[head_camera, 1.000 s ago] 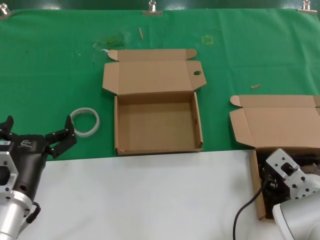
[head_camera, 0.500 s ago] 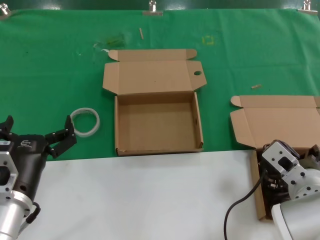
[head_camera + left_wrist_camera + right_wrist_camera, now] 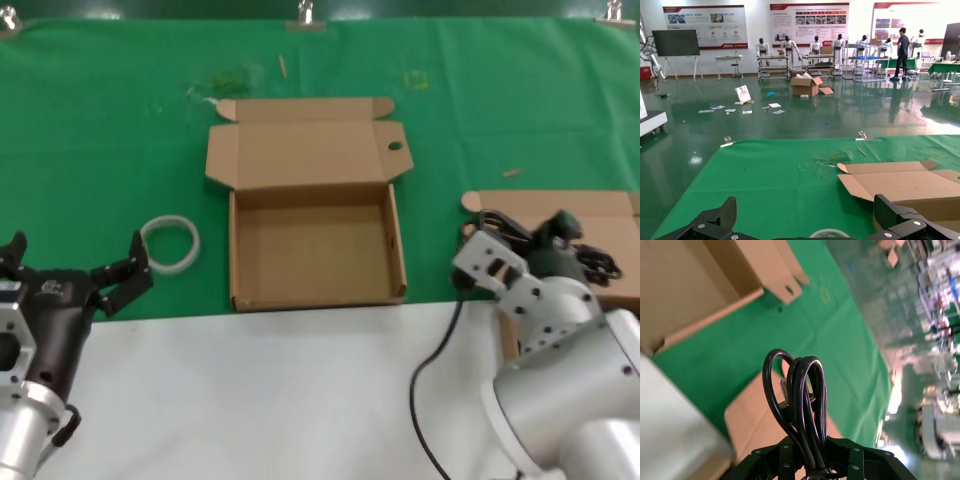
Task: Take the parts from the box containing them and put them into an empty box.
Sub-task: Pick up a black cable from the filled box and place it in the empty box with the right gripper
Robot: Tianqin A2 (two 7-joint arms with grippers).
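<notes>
Two grippers in sight, only one loaded. Far left, low in the head view: left gripper [image 3: 75,262], black, fingers spread wide, holding nothing, parked over the edge where white tabletop [image 3: 260,390] meets green cloth [image 3: 100,130]. Small pale logo on its black body, too small to read. Just beside it on the cloth, a whitish ring [image 3: 170,243], lying flat.

Middle: square cardboard box [image 3: 315,250], brown, shallow, lid thrown back, nothing inside; one lid tab with a small oval hole. Same box visible from the left wrist [image 3: 900,185] and from the right wrist [image 3: 695,285].

Right: black cable [image 3: 545,243], thin and rubbery, bundled into several loose loops, lifted clear above the wide box [image 3: 560,235] with the plain lid flap. Pinched by the right gripper [image 3: 545,262], jaws closed on the lower part of the bundle, loops standing out past the fingertips. Clearer from the right wrist: glossy cord [image 3: 800,405] folded into three or four tall bends, running down between the black fingers of that gripper [image 3: 807,460]. Well to the right of the square box, not over it.

Posters on the far hall wall in the left wrist view, lettering unreadable.
</notes>
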